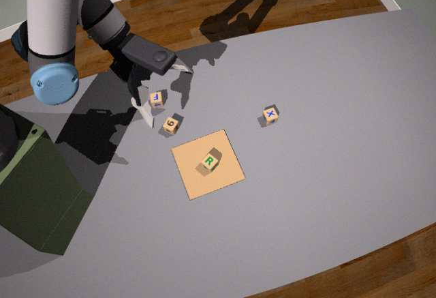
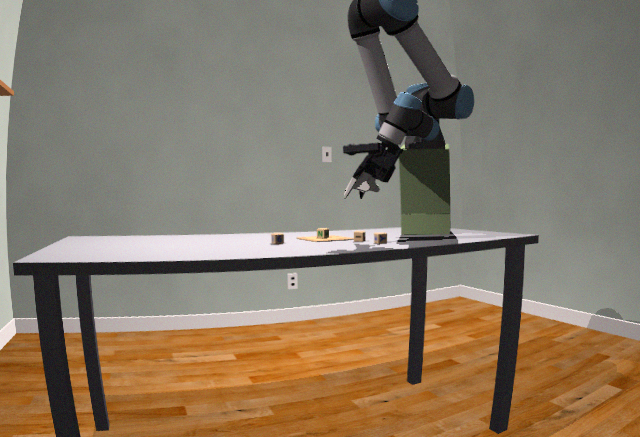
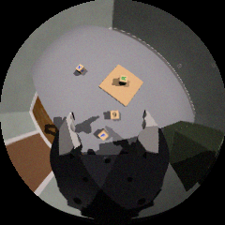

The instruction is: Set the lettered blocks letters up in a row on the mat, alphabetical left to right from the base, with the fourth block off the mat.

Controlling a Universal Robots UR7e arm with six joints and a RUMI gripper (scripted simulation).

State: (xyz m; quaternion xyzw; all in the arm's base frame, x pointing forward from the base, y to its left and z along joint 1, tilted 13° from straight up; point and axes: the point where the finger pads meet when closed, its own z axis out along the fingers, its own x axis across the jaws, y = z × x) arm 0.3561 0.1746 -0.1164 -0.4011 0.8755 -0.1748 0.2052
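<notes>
The R block (image 1: 209, 161) (image 2: 322, 233) (image 3: 123, 79) stands on the tan mat (image 1: 193, 187) (image 2: 310, 238) (image 3: 124, 97), green R on top. Off the mat are a block with blue F on top (image 1: 156, 99) (image 2: 380, 238) (image 3: 103, 135), its F roughly upside down in the top view, a block with a black 9-like digit on top (image 1: 171, 125) (image 2: 359, 236) (image 3: 114, 114), and a block with blue X on top (image 1: 270, 115) (image 2: 277, 238) (image 3: 80, 68). My gripper (image 1: 172, 99) (image 2: 353, 196) (image 3: 108, 112) is open, empty and tilted, high above the table near the F and digit blocks.
The green robot pedestal (image 1: 42, 196) (image 2: 424, 194) stands at the base end of the grey table (image 1: 317, 182) (image 2: 170, 251). The F and digit blocks are close to each other. The X block stands apart, beyond the mat's far side from the pedestal.
</notes>
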